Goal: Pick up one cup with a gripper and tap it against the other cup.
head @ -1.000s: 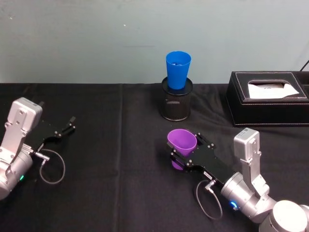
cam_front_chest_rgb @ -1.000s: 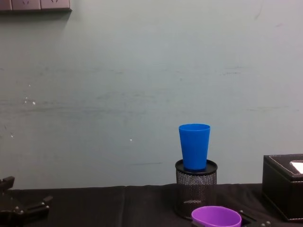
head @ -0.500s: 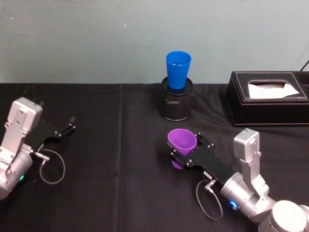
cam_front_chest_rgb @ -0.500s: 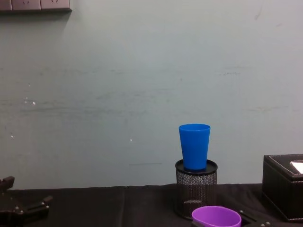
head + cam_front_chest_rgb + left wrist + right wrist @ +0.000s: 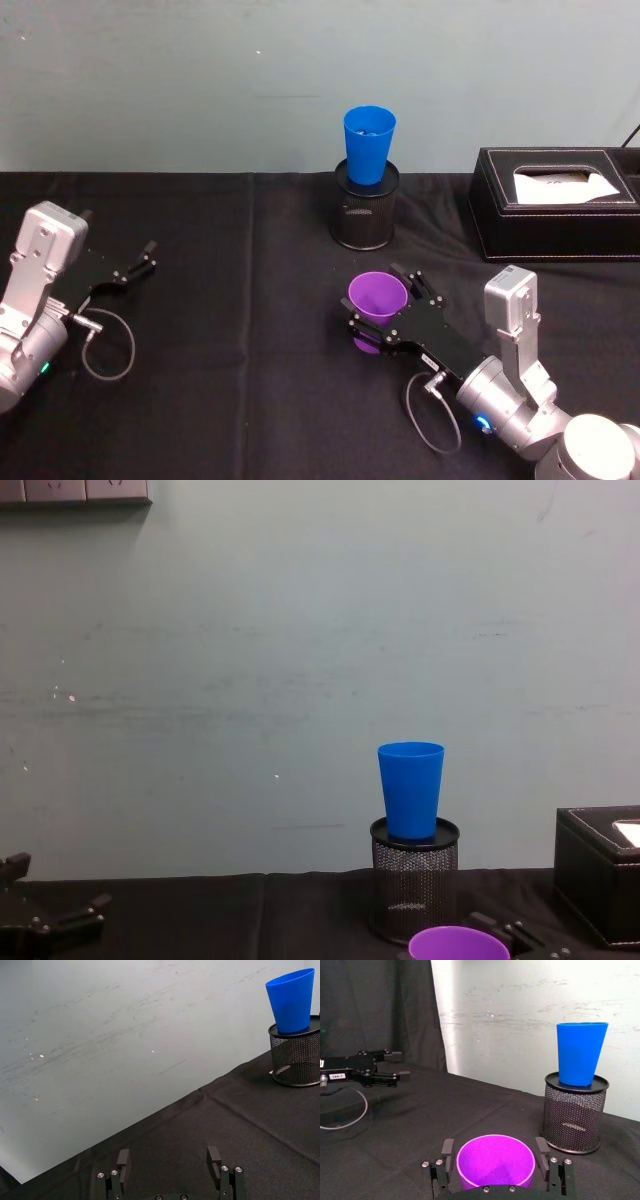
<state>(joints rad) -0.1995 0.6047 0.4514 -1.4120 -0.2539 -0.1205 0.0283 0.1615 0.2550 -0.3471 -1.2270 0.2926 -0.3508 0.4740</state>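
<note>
Purple tumbler (image 5: pixel 377 297) sits upright between the fingers of the right gripper (image 5: pixel 382 313), which flank it on both sides near the middle of the black-draped desk (image 5: pixel 250 330); whether they press its wall cannot be told. Just behind it, the blue tumbler (image 5: pixel 368 144) stands upright on top of a black mesh holder (image 5: pixel 365 216). A black tissue box (image 5: pixel 555 205) lies to the right. At the desk's left, the left gripper (image 5: pixel 148 256) rests spread apart, grasping nothing.
</note>
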